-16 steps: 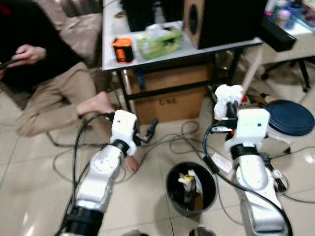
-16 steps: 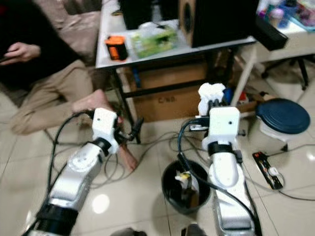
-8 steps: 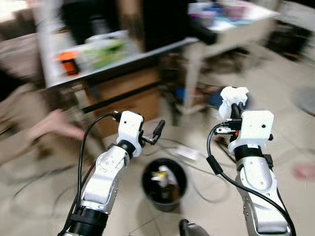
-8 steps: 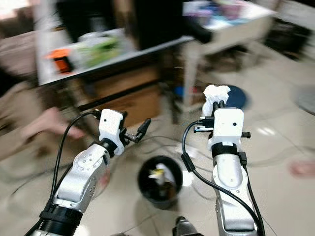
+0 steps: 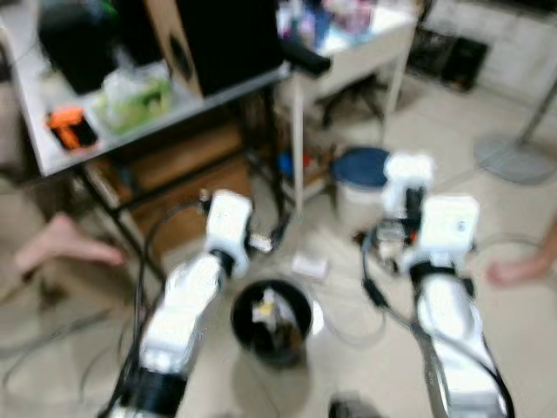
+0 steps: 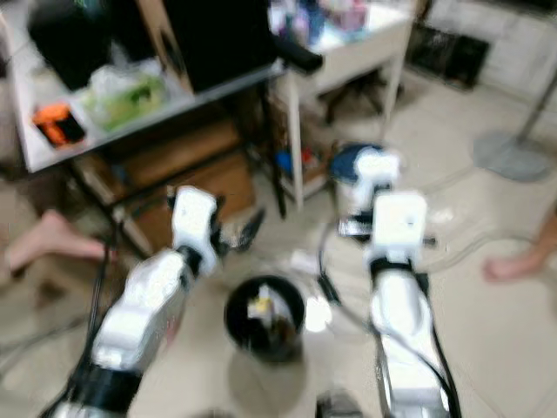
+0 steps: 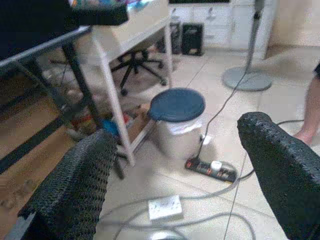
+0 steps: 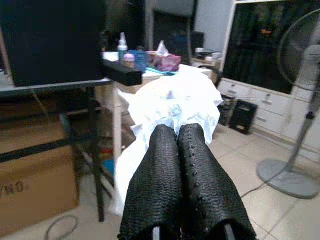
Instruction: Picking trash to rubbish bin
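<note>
**Tissue wad held in right gripper, bin below and to the left**

Tissue wad (image 8: 172,107), white and crumpled, sits pinched at the tips of the right gripper (image 8: 181,134); the two black fingers are pressed together with the paper bunched above and around them. In the head views the wad (image 5: 407,171) is up at arm height, to the right of and farther out than the black rubbish bin (image 5: 271,319), not over its mouth. Judgement: it is carried high and clamped tight so the loose paper cannot slip while the robot turns.

Rubbish bin stands on the tiled floor between the two arms, near the robot, with some scraps already inside. Head views are blurred, so fine detail is unreliable.

Left gripper (image 7: 180,165) is spread wide and holds nothing; it hangs just left of and beyond the bin. Between its fingers the wrist view looks out on a second, white bin with a dark blue lid (image 7: 176,105) beside the table leg, a power strip (image 7: 210,169) and cables on the floor.

A person's bare foot (image 5: 63,246) lies far left.

Judgement: carry step; the right arm needs to come left and nearer before release, and the cables are a snag risk.
</note>
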You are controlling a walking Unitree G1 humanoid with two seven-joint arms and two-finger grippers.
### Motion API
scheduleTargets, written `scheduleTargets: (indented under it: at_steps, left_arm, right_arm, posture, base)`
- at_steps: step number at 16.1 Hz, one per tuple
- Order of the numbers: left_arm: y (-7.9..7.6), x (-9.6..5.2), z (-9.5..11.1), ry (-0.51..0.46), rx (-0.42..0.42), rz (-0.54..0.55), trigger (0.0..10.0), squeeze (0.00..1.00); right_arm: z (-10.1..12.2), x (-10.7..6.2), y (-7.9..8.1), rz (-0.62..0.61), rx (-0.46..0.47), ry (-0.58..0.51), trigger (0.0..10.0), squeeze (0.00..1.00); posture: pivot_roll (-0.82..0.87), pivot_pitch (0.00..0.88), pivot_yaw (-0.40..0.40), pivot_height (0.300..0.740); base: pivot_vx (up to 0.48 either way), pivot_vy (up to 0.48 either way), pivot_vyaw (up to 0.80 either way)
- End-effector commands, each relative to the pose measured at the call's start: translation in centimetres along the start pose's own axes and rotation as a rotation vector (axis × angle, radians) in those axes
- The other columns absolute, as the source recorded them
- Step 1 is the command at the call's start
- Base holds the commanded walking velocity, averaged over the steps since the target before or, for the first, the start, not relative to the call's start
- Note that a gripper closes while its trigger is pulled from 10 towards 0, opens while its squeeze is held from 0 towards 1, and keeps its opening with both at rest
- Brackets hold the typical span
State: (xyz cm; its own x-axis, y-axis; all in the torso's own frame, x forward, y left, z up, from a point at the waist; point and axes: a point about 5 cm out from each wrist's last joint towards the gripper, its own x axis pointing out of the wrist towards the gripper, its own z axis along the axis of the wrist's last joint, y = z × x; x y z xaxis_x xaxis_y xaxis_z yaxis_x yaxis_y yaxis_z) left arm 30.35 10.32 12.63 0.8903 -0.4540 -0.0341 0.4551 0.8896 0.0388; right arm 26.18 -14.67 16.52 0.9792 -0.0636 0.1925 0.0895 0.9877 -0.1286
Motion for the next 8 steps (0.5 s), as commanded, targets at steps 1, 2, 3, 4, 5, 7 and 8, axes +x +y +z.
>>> scheduleTargets:
  at_steps: [1, 2, 3, 4, 5, 7, 8]
  left_arm:
    - [0.21, -0.07, 0.16, 0.000, 0.009, -0.001, 10.0, 0.00]
    - [0.18, -0.05, 0.23, -0.003, 0.010, -0.002, 10.0, 0.00]
    - [0.19, -0.04, 0.25, -0.004, 0.010, -0.002, 10.0, 0.00]
    - [0.13, -0.02, 0.28, -0.003, 0.007, -0.006, 10.0, 0.00]
    - [0.11, -0.04, 0.19, 0.001, 0.007, -0.007, 10.0, 0.00]
    - [0.16, -0.12, 0.10, 0.006, 0.011, -0.006, 10.0, 0.00]
    - [0.21, -0.12, 0.04, 0.009, 0.015, -0.002, 10.0, 0.00]
  right_arm:
    - [0.09, 0.02, 0.29, 0.005, -0.003, -0.010, 10.0, 0.00]
    - [0.09, 0.03, 0.32, 0.004, -0.001, -0.010, 10.0, 0.00]
    - [0.09, 0.04, 0.34, 0.004, -0.001, -0.011, 10.0, 0.00]
    - [0.02, 0.02, 0.39, 0.004, 0.000, -0.011, 10.0, 0.00]
    - [0.00, 0.00, 0.41, 0.004, 0.001, -0.011, 10.0, 0.00]
    - [0.02, 0.03, 0.50, 0.004, 0.002, -0.011, 10.0, 0.00]
    - [0.06, 0.04, 0.57, 0.005, 0.005, -0.012, 10.0, 0.00]
  posture:
    - [-0.08, 0.127, 0.109, 0.740]
    - [-0.08, 0.128, 0.111, 0.740]
    - [-0.08, 0.128, 0.111, 0.740]
    - [-0.08, 0.128, 0.114, 0.740]
    - [-0.08, 0.128, 0.114, 0.740]
    - [-0.08, 0.133, 0.116, 0.740]
    - [-0.08, 0.135, 0.117, 0.740]
  base:
    - [0.296, 0.000, 0.00]
    - [0.375, 0.000, 0.00]
    - [0.382, 0.000, 0.00]
    - [0.000, 0.000, 0.00]
    - [0.000, 0.000, 0.00]
    - [0.000, 0.000, 0.00]
    - [0.000, 0.000, 0.00]
